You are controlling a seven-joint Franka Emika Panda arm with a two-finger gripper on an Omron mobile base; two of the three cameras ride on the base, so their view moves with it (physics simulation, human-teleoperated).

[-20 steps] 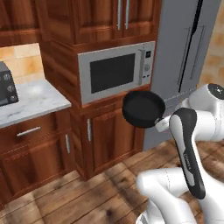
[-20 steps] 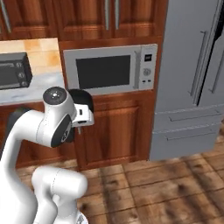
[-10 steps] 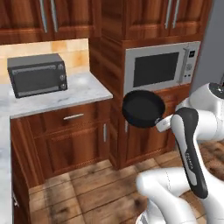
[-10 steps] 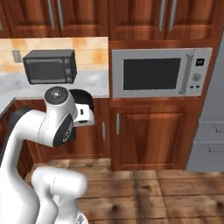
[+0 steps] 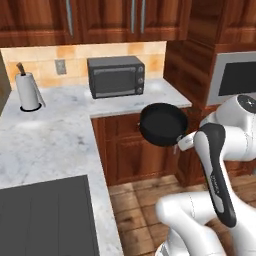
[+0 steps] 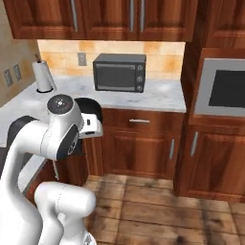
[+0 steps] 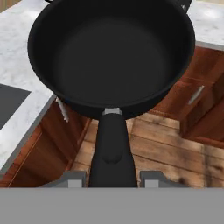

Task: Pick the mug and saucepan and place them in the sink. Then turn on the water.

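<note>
The black saucepan (image 5: 162, 124) hangs in the air in front of the lower cabinets, just off the corner of the white marble counter (image 5: 45, 145). My gripper (image 5: 181, 145) is shut on its short thick handle. In the hand view the saucepan (image 7: 111, 52) is empty, and its handle runs down between the fingertips of the gripper (image 7: 112, 177). In the right base view my arm hides most of the saucepan (image 6: 90, 106), leaving a dark edge. The mug, the sink and the water are out of view.
A dark toaster oven (image 5: 116, 76) and a paper towel roll (image 5: 27, 90) stand on the counter by the wall. A flat dark panel (image 5: 45, 217) is set into the counter at the near left. A built-in microwave (image 6: 222, 93) is on the right, above wood floor.
The base has moved, so the whole scene slid right: the fridge left the view, the microwave went to the right edge, and the counter corner came in. The pan stays gripped.
</note>
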